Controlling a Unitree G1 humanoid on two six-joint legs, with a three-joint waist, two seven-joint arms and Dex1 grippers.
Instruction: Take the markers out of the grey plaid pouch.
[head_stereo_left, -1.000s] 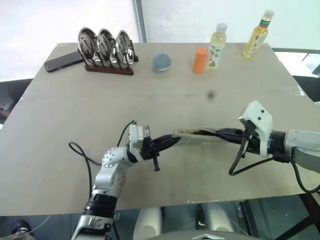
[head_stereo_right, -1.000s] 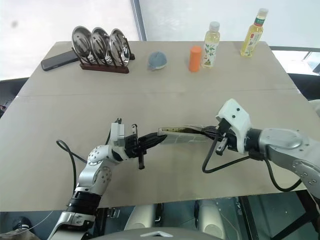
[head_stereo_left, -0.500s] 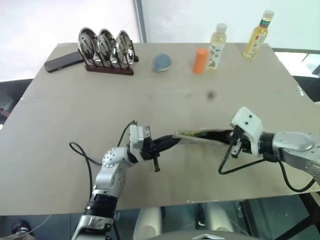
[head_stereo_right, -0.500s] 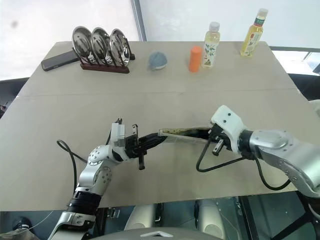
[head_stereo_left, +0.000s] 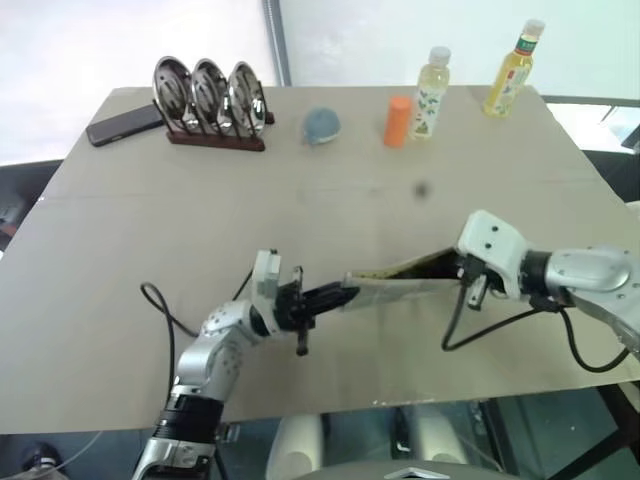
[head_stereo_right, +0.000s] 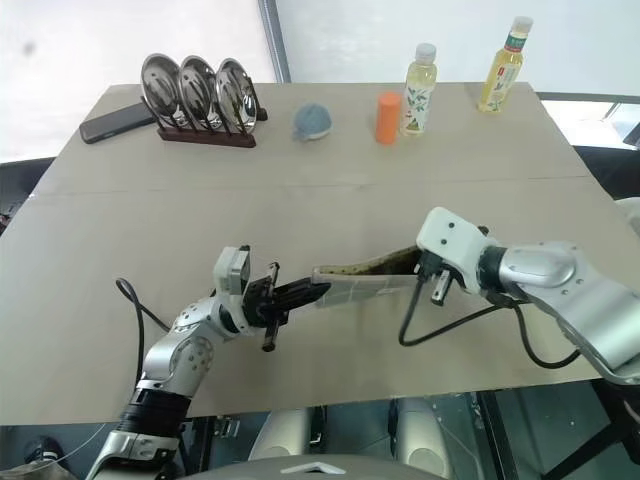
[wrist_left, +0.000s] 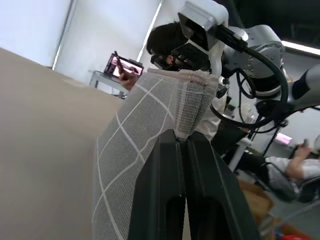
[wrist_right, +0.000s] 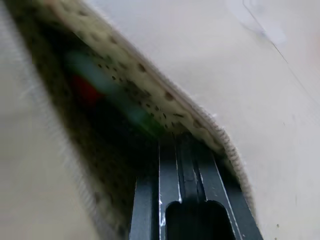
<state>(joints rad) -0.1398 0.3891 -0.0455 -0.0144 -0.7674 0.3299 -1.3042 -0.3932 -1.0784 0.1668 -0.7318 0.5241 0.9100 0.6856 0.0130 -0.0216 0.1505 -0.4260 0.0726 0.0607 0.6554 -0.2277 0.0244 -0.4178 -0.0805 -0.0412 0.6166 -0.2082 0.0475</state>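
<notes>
Grey plaid fabric pouch (head_stereo_left: 395, 288) with pale grid lines hangs above the near half of the wide tan table (head_stereo_left: 130, 240), stretched between my two grippers and raised higher at my right end. My left gripper (head_stereo_left: 343, 297) is clamped on the near, lower end of the pouch, its two black fingers (wrist_left: 170, 200) pressed together with a fold of the woven edge pinched between them. My right gripper (wrist_right: 182, 150) is closed at the opposite end, fingers flat together on the rim of the open mouth beside the tan speckled lining. Inside the mouth, the markers (wrist_right: 100, 95) show as blurred red and green shapes lying against the lining. Along the far edge of the table stand a dark wooden rack of three round metal lids (head_stereo_left: 208, 100), two yellow-liquid bottles (head_stereo_left: 433, 92), a round blue-grey ball (head_stereo_left: 322, 124) and a thick orange cylinder (head_stereo_left: 398, 120).
</notes>
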